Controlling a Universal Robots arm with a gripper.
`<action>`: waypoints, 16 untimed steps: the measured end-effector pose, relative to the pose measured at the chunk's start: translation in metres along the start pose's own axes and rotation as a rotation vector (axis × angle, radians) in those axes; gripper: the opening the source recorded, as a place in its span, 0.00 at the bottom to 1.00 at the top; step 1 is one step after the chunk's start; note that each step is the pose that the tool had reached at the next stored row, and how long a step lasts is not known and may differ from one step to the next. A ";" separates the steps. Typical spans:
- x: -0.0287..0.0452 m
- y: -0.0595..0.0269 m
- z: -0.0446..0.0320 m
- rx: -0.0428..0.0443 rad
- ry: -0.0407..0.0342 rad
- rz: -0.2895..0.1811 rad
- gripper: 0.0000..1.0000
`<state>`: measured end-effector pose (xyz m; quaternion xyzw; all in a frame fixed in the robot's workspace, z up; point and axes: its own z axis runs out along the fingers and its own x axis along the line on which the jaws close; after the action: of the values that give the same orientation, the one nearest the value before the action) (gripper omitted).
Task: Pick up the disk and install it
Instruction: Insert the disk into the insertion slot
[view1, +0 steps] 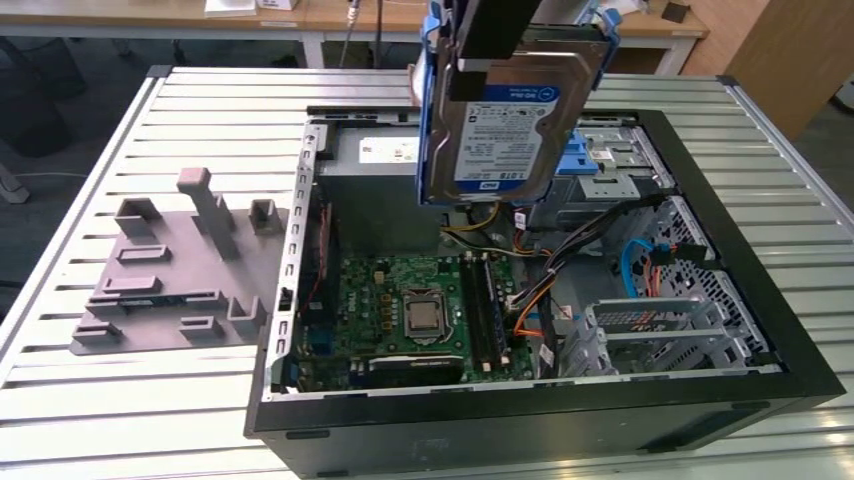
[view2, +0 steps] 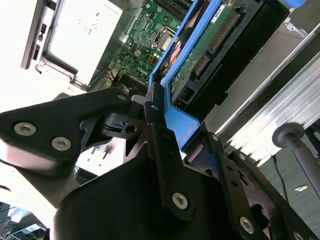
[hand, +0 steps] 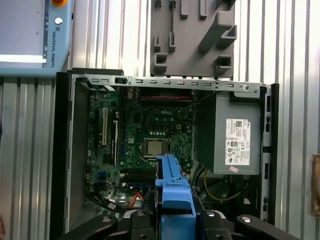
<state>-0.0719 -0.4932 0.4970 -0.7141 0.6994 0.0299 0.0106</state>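
Your gripper (view1: 470, 60) is clenched on the disk (view1: 501, 130). The disk hangs on edge from it, clear of everything, above the open computer case (view1: 787, 345). Its white-and-blue label faces the exterior camera. In the second wrist view the black fingers (view2: 158, 131) pinch the rim of the disk's blue carrier frame (view2: 176, 122). The drive's green circuit side (view2: 202, 47) runs away from the gripper.

Case contents, all below the gripper:
- motherboard (view1: 387, 310) flat on the case floor, with the processor (view1: 424, 317) at its middle
- grey power supply box (hand: 237, 137) against one case wall, yellow wires trailing from it
- metal drive cage (view1: 607, 160) with blue latches, just beside the hanging disk on the exterior view's right
- orange and blue cables (view1: 641, 262) looping between cage and board

Outside the case, well off to the exterior view's left of the gripper, a grey moulded fixture (view1: 160, 270) lies on the slatted table (view1: 80, 410).

Hard to make out:
- In the exterior view the gripper body is cut off by the frame and partly covers the disk's upper edge.
- The disk hides the case wall behind it and part of the cage.
- In the first wrist view you see the disk edge-on, as a blue frame (hand: 172, 185), and it covers the case area directly beneath.
- A pendant (hand: 30, 35) is cropped at that view's corner.
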 end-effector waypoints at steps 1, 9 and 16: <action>0.0010 -0.0004 0.0000 0.0000 -0.0001 0.000 0.37; 0.0148 -0.0032 -0.0003 0.0000 -0.0001 0.000 0.37; 0.0295 -0.0055 -0.0006 0.0001 -0.0001 0.000 0.37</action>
<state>-0.0657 -0.5226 0.4958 -0.7141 0.6994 0.0299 0.0106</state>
